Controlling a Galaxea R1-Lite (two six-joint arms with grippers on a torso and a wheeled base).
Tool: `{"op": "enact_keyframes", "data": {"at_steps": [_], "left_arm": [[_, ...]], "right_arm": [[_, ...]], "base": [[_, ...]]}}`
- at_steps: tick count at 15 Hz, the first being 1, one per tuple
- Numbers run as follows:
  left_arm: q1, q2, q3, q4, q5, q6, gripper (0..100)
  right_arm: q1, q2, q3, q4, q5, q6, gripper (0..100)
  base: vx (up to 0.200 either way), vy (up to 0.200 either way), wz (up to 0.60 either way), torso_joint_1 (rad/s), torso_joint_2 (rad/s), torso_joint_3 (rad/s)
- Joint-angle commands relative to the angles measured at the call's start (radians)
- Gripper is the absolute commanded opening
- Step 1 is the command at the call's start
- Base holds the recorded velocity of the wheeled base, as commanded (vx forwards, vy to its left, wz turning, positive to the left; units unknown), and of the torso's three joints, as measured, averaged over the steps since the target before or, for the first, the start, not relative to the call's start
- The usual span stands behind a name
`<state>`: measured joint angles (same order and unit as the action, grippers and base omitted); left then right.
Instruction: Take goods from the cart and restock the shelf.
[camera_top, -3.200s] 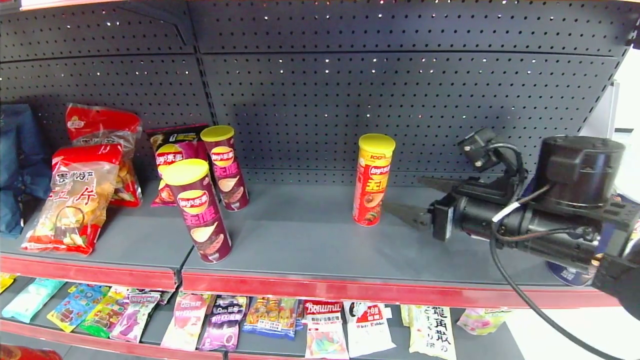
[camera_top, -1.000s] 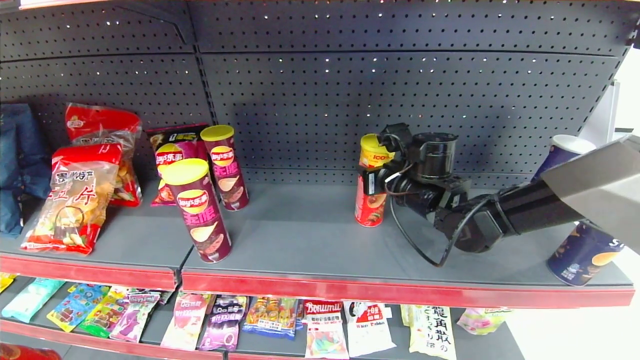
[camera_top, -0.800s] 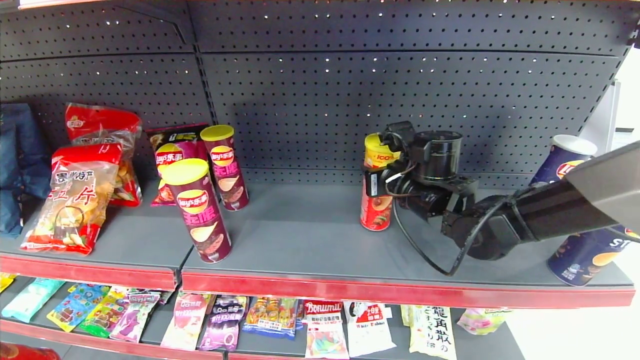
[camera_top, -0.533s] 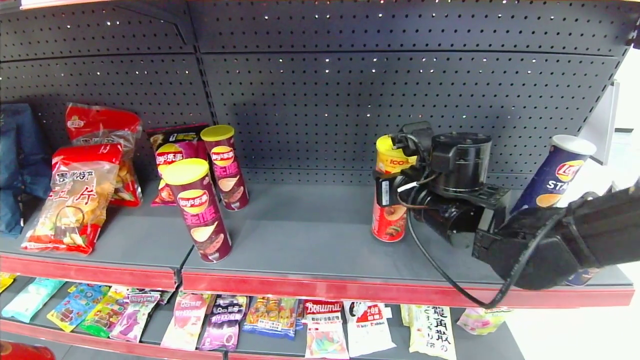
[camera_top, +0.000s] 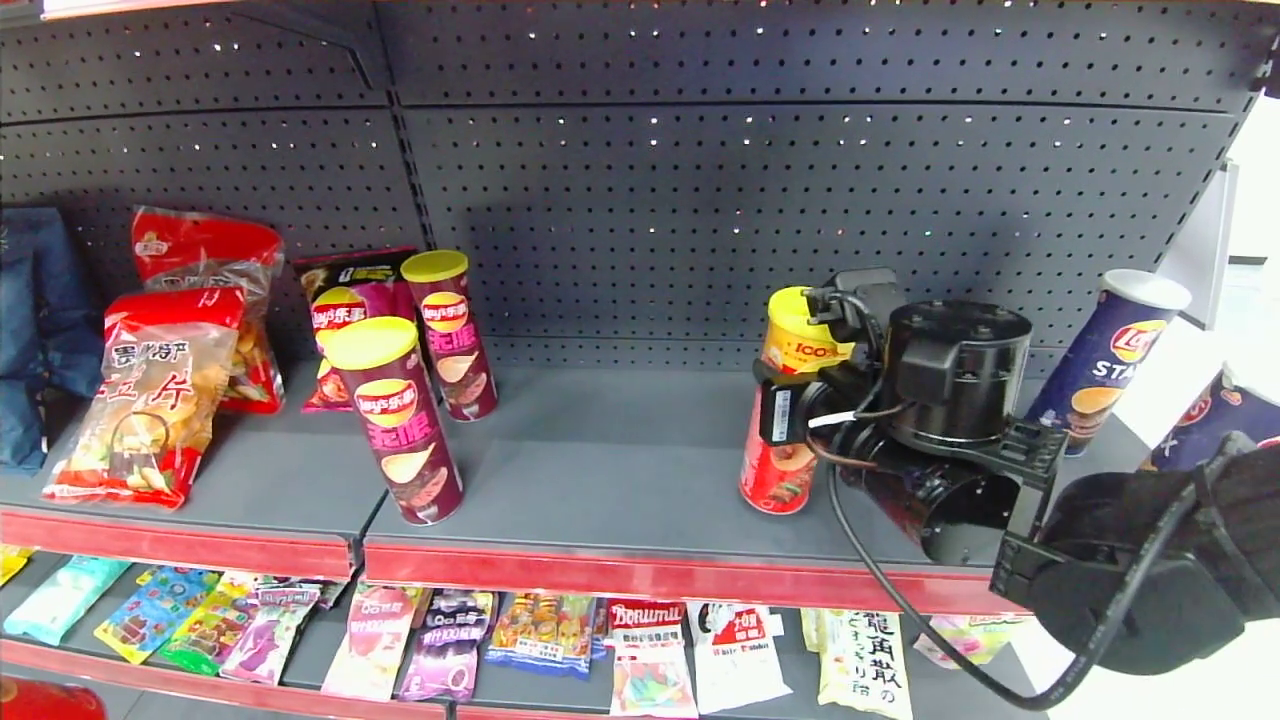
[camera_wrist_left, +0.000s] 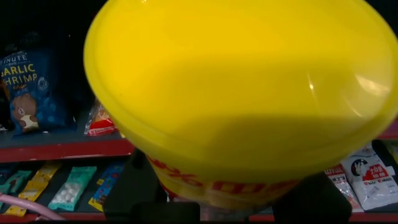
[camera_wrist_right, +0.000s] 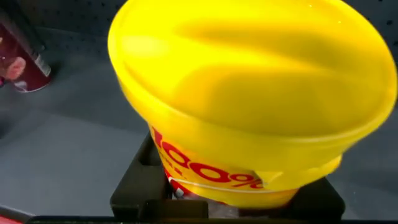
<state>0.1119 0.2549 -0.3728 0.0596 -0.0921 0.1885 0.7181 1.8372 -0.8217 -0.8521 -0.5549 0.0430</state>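
My right gripper (camera_top: 792, 412) is shut on a red chip can with a yellow lid (camera_top: 797, 345), low over the grey shelf board (camera_top: 620, 470) right of its middle and close to the front edge. From the right wrist, that can (camera_wrist_right: 249, 93) sits between the two black fingers of the right gripper (camera_wrist_right: 227, 200). The left gripper (camera_wrist_left: 217, 200) is shut on another yellow-lidded can (camera_wrist_left: 242, 81), with lower shelves of snack bags behind it.
Two maroon chip cans (camera_top: 395, 420) (camera_top: 450, 330) and red snack bags (camera_top: 150, 390) stand on the left of the shelf. Blue chip cans (camera_top: 1110, 360) (camera_top: 1215, 420) are at the far right. A red lip (camera_top: 640, 575) edges the shelf front. Candy packets (camera_top: 540, 630) lie below.
The right gripper, open beside the red can at first, has shut on it and carried it to the right and towards the shelf's front edge.
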Motion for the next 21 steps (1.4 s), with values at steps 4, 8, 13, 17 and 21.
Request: {"op": "enact_keyframes", "data": {"at_steps": [4, 8, 13, 17, 21], "left_arm": [[0.000, 0.001, -0.005, 0.000, 0.000, 0.016, 0], [0.000, -0.002, -0.005, 0.000, 0.000, 0.016, 0], [-0.001, -0.002, -0.002, 0.000, 0.000, 0.017, 0], [-0.001, -0.002, 0.005, 0.002, -0.001, 0.017, 0], [-0.001, 0.001, 0.008, 0.002, -0.003, 0.017, 0]], "right_arm": [[0.035, 0.068, -0.005, -0.044, -0.096, 0.002, 0], [0.087, 0.070, -0.007, -0.044, -0.168, 0.000, 0], [0.109, 0.076, -0.007, -0.044, -0.232, -0.003, 0], [0.109, 0.088, -0.001, -0.044, -0.241, 0.003, 0], [0.109, 0.099, -0.002, -0.044, -0.240, 0.006, 0]], "base": [[0.000, 0.000, 0.00, 0.000, 0.00, 0.000], [0.000, 0.000, 0.00, 0.000, 0.00, 0.000], [0.000, 0.000, 0.00, 0.000, 0.00, 0.000], [0.000, 0.000, 0.00, 0.000, 0.00, 0.000], [0.000, 0.000, 0.00, 0.000, 0.00, 0.000]]}}
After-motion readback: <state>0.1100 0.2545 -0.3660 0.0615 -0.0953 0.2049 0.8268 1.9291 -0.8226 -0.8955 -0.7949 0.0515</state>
